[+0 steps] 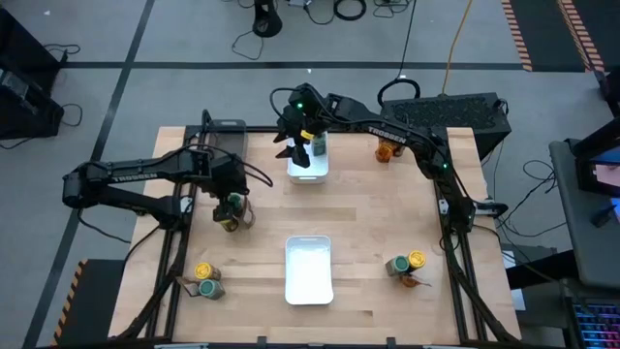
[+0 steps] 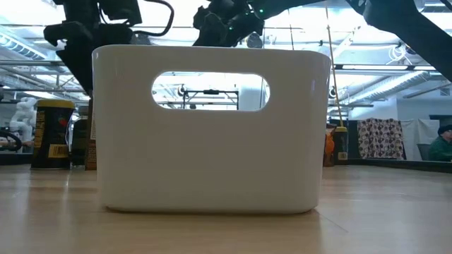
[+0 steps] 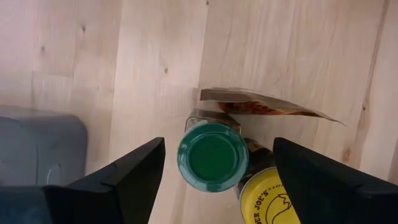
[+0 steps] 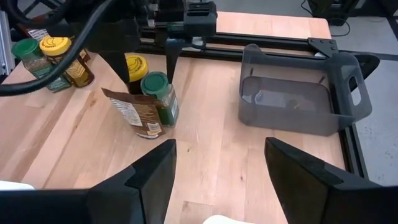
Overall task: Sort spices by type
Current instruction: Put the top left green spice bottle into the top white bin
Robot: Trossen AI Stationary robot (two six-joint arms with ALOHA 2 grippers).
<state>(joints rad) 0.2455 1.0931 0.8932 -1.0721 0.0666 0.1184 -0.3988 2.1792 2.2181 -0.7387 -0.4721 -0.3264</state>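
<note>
the left gripper (image 3: pixel 214 171) hangs over a trio of spices, jaws spread wide and holding nothing. between its fingers stands a round green-lidded glass jar (image 3: pixel 213 157), a yellow-lidded jar (image 3: pixel 268 199) touching it on one side and a flat brown-orange paper packet (image 3: pixel 267 107) just beyond. both wrist views show this gap; from above the arm covers most of the trio (image 1: pixel 232 211). the right wrist view sees the same three from the side, with a dark grey plastic tray (image 4: pixel 298 93) near them.

the right gripper (image 1: pixel 294 145) hovers over the far white rectangular bin (image 1: pixel 308 167), jaws open and empty in its own view.

counted from above: two white bins, the near one (image 1: pixel 309 269) filling the low view; three further spice groups on the wooden table (image 1: pixel 368 208), one at the near left (image 1: pixel 205 281), one at the near right (image 1: pixel 407 266), one at the far right (image 1: pixel 389 149). each near group shows one yellow and one green lid; their packets and the far group are too small to make out.
</note>
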